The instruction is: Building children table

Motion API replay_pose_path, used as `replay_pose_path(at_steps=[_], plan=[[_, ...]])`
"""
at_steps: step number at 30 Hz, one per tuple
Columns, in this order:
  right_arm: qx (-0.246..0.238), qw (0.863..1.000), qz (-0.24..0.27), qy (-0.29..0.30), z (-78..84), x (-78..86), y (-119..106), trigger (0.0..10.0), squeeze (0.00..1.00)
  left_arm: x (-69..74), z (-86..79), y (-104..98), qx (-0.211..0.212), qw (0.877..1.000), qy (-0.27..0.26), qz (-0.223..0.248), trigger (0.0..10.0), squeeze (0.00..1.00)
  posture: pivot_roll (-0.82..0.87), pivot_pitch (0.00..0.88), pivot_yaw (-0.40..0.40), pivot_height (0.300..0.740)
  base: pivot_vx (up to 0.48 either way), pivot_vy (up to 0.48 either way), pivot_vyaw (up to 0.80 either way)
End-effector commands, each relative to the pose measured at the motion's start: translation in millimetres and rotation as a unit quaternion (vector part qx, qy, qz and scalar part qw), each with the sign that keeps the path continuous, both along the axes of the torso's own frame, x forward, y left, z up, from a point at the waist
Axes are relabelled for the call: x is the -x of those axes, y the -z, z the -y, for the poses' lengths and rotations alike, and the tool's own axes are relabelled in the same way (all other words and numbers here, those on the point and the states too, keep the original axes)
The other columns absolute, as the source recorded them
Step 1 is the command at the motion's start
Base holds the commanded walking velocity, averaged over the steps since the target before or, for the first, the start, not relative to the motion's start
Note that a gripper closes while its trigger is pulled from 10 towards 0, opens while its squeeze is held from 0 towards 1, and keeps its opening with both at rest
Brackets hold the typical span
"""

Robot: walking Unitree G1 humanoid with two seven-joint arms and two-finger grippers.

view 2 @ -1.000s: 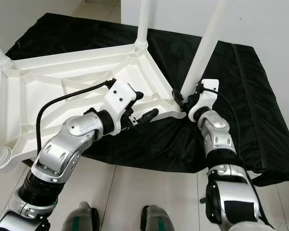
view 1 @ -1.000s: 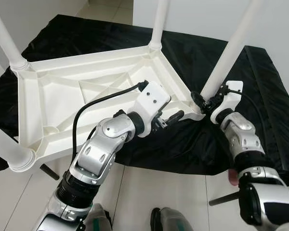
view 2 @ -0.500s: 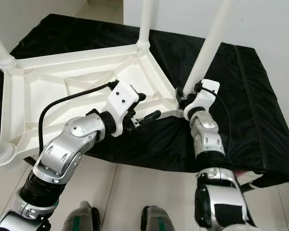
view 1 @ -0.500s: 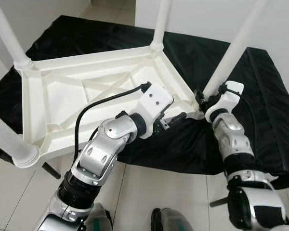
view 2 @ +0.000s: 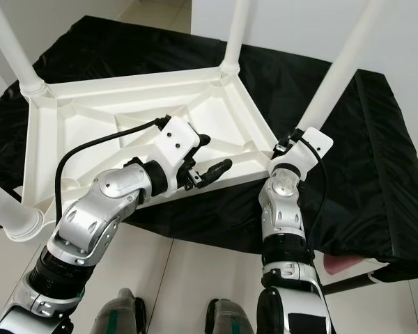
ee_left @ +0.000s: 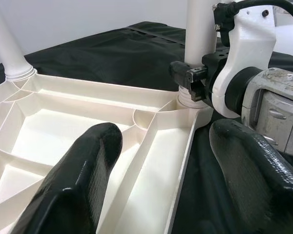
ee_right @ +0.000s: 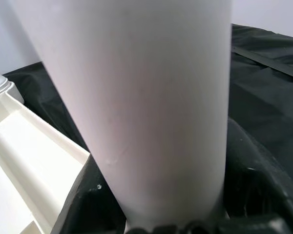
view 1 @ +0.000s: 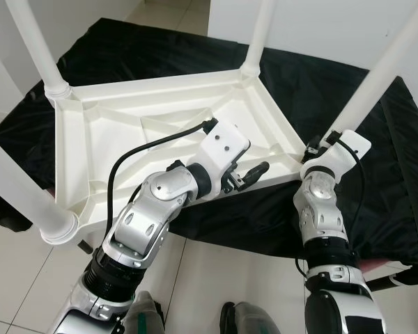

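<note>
A white plastic children's table [view 1: 125,139] lies upside down on a black cloth, its legs pointing up. My right gripper [view 1: 313,147] is shut on the near right leg [view 1: 383,69] at its base, by the tabletop's corner. In the right wrist view that leg [ee_right: 146,97] stands between the black fingers [ee_right: 254,180]. My left gripper [view 1: 247,174] is open and hovers over the tabletop's near rim, a little left of that corner. In the left wrist view its fingers [ee_left: 78,190] straddle the rim, with the leg [ee_left: 200,44] and the right gripper [ee_left: 185,78] just beyond.
The black cloth [view 1: 376,202] covers a low surface that ends close to my body, with tiled floor [view 1: 216,271] below. The other white legs [view 1: 31,42] rise at the left and back. A pink thing [view 2: 341,264] lies at the cloth's near right edge.
The camera has swung, so the scene sits further right. My right forearm has come from a slant to nearly upright under the leg's base. The left gripper stays open at the rim.
</note>
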State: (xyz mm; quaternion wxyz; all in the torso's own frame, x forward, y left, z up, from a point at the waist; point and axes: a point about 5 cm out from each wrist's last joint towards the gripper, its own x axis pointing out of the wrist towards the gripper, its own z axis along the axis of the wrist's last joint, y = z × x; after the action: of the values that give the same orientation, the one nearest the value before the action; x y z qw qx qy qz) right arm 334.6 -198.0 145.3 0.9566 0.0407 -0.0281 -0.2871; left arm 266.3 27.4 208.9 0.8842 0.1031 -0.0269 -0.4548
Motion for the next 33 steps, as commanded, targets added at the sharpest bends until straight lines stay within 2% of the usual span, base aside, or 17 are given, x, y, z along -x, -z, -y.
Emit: replay_pose_path(at_steps=[1,2,3,5,6,8,9,10,22,23,24,25,26,27,28,30,33], plan=[[0.01,0.999,-0.018,0.035,8.5,3.4,4,0.0,0.0,0.3,-0.6,0,0.003,1.0,-0.007,-0.002,10.0,0.0,-0.03,0.045,-0.045,0.74,0.0,0.0,0.0],[0.01,0.999,-0.018,0.035,8.5,3.4,4,0.0,0.0,0.3,-0.6,0,0.003,1.0,-0.007,-0.002,10.0,0.0,-0.03,0.045,-0.045,0.74,0.0,0.0,0.0],[0.01,0.999,-0.018,0.033,7.9,2.9,4,3.5,0.0,0.2,-0.7,0,0.003,1.0,-0.007,-0.002,10.0,0.0,-0.03,0.044,-0.045,0.74,0.0,0.0,0.0],[0.008,1.0,-0.019,0.019,6.4,0.7,4,3.5,0.0,0.0,-0.9,-1,0.003,1.0,-0.007,-0.002,10.0,0.0,-0.03,0.044,-0.044,0.74,0.0,0.0,0.0],[0.008,1.0,-0.02,0.015,6.1,0.1,4,10.0,0.0,0.0,-1.1,-1,0.003,1.0,-0.008,-0.002,10.0,0.0,-0.03,0.044,-0.044,0.74,0.0,0.0,0.0],[0.009,1.0,-0.021,0.013,5.8,-0.2,4,10.0,0.0,0.0,-1.2,-1,0.003,1.0,-0.008,-0.002,10.0,0.0,-0.03,0.044,-0.044,0.74,0.0,0.0,0.0],[0.008,1.0,-0.02,-0.001,4.9,-1.6,4,10.0,0.13,0.0,-1.2,-1,0.003,1.0,-0.007,-0.002,10.0,0.0,-0.03,0.044,-0.043,0.74,0.0,0.0,0.0],[-0.004,0.999,-0.014,-0.036,0.9,-4.0,3,10.0,1.0,0.0,-0.7,-1,0.003,1.0,-0.007,-0.002,10.0,0.0,-0.03,0.044,-0.046,0.74,0.0,0.0,0.0],[0.002,0.992,0.007,-0.124,5.7,-12.5,-6,10.0,1.0,-0.5,-0.2,-1,0.003,1.0,-0.006,0.0,10.0,0.0,-0.03,0.04,-0.049,0.74,0.0,0.0,0.0],[0.01,0.987,0.003,-0.161,5.3,-15.8,-8,10.0,0.0,-0.7,-0.6,-2,0.003,1.0,-0.007,0.001,10.0,0.0,-0.03,0.038,-0.05,0.74,0.0,0.0,0.0],[0.017,0.982,0.0,-0.189,4.5,-17.9,-9,10.0,0.0,-0.9,-0.8,-2,0.004,1.0,-0.008,0.001,10.0,0.0,-0.03,0.038,-0.05,0.74,0.0,0.0,0.0],[0.017,0.982,0.0,-0.189,4.5,-17.9,-9,10.0,0.0,-0.9,-0.8,-2,0.004,1.0,-0.008,0.001,10.0,0.0,-0.03,0.038,-0.05,0.74,0.0,0.0,0.0],[0.014,0.974,-0.006,-0.225,2.2,-20.0,-9,10.0,0.0,-1.1,-1.0,-2,0.004,1.0,-0.008,0.003,10.0,0.0,-0.03,0.037,-0.051,0.74,0.0,0.0,0.0],[0.014,0.974,-0.006,-0.225,2.2,-20.0,-9,10.0,0.0,-1.1,-1.0,-2,0.004,1.0,-0.008,0.003,10.0,0.0,-0.03,0.037,-0.051,0.74,0.0,0.0,0.0],[0.017,0.965,-0.012,-0.263,0.2,-21.6,-9,10.0,0.0,-1.4,-1.1,-3,0.004,1.0,-0.008,0.003,10.0,0.0,-0.03,0.034,-0.051,0.74,0.0,0.0,0.0],[0.017,0.965,-0.012,-0.263,0.2,-21.6,-9,10.0,0.0,-1.4,-1.1,-3,0.004,1.0,-0.008,0.003,10.0,0.0,-0.03,0.034,-0.051,0.74,0.0,0.0,0.0],[0.036,0.934,-0.025,-0.354,1.2,-24.3,-9,10.0,0.0,-2.5,-1.2,-3,0.004,1.0,-0.009,0.005,10.0,0.0,-0.02,0.028,-0.051,0.74,0.0,0.0,0.0]])
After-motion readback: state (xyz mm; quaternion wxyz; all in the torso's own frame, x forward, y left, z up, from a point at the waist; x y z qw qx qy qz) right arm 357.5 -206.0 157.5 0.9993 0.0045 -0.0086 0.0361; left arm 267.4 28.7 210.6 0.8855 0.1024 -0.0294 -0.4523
